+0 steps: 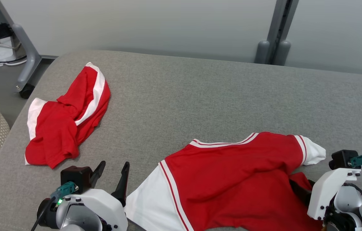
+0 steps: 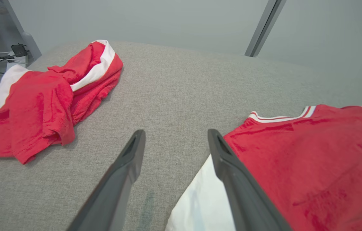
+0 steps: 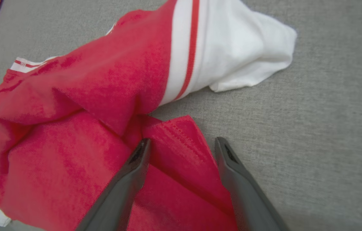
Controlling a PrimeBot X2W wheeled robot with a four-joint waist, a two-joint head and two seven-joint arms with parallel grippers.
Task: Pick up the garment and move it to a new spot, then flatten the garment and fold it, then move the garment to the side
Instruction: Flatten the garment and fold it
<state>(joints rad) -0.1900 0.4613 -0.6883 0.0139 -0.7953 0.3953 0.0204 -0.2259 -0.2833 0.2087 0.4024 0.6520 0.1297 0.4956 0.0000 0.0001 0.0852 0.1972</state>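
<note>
With left gripper [image 1: 114, 165] and right gripper [image 3: 182, 142] released, we judged the red-and-white knit jersey [image 1: 232, 179] needed corners pulled taut

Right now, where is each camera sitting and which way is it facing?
Head view: high on the robot, looking down at the grey cushion; left gripper lower left, right forearm lower right.
Left wrist view: low, looking forward along its open fingers toward the crumpled garment.
Right wrist view: looking down along the right gripper at the spread shirt.
Shared: head and left wrist views both show both garments.
</note>
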